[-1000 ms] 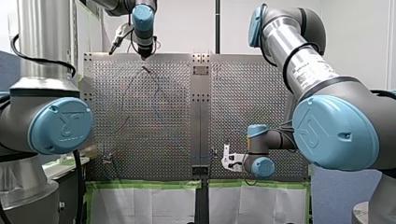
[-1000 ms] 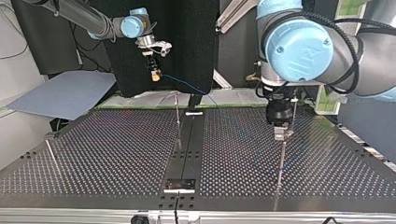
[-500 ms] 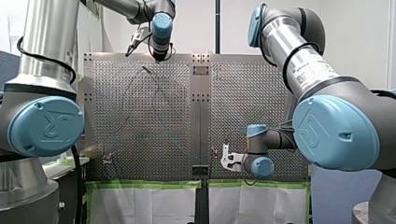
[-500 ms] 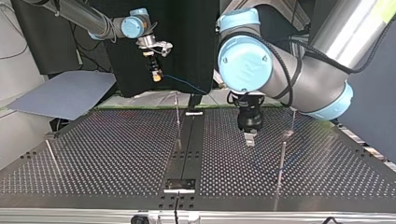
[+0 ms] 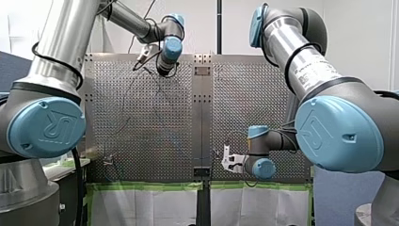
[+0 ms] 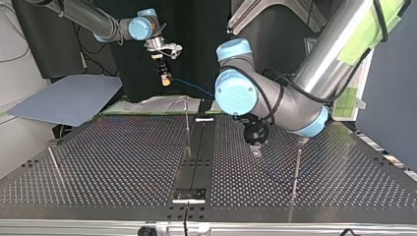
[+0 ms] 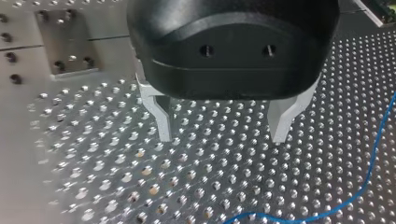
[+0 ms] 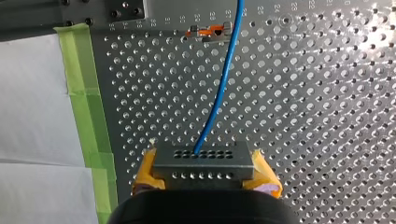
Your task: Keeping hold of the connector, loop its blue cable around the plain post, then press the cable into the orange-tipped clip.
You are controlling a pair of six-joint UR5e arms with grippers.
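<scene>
1. My right tool (image 8: 204, 179) pinches the connector (image 8: 203, 158) between its yellow pads (image 8: 145, 175), one on each side of the grey block.
2. The cable (image 8: 219, 88) leaves the connector's holed face and runs straight ahead of the tool over the table (image 8: 303, 116). It passes just beside one end of the clip (image 8: 210, 31); I cannot tell whether they touch.
3. In the top view the right tool hangs high beyond the table's far edge, and the cable slopes down from it toward the middle.
4. My left tool (image 7: 222, 138) has its metal fingers (image 7: 161, 119) spread, with only table between them.
5. A curve of cable lies on the table ahead of the left tool and to one side, apart from both fingers.
6. In the top view the left tool points down between the centre post (image 6: 187, 125) and the side post (image 6: 296, 167), touching neither.
</scene>
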